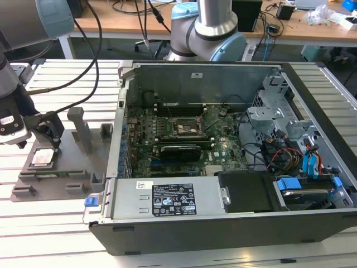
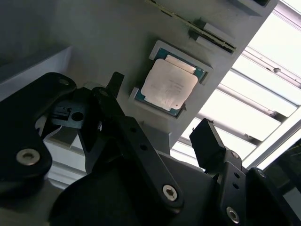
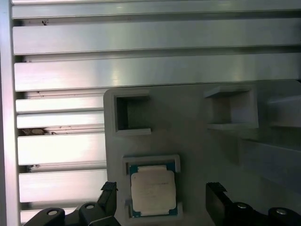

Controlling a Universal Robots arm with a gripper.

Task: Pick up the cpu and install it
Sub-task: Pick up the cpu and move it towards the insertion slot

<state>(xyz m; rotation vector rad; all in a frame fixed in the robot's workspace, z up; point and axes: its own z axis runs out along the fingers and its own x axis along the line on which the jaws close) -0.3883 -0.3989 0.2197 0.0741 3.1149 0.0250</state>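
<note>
**Open fingers straddling the cpu, chip seated in its tray pocket**

Gripper (image 3: 162,200): spread wide, holding nothing. In both wrist views the black fingertips (image 3: 109,195) stand on opposite sides of the cpu (image 3: 153,190). Grey tray shows between each tip and the chip's edge, so I make out no contact.

cpu: lying flat, pale metal top up, seated in a raised-rim pocket of the grey fixture tray (image 3: 188,122). In the exterior view the tray rests on the slatted table (image 1: 56,234), to the exterior view's left of the open computer case (image 1: 223,223).

Key relation: I judge the chip sits straight down the tool's line, between the fingers and below them. It looks near square, so there is no long axis to speak of. Its side edges run roughly parallel to the finger faces in the first wrist view. The fingertips are roughly a few centimetres above the table top.

The dark socket frame (image 1: 187,127) is inside the case, well apart from the tray.
</note>
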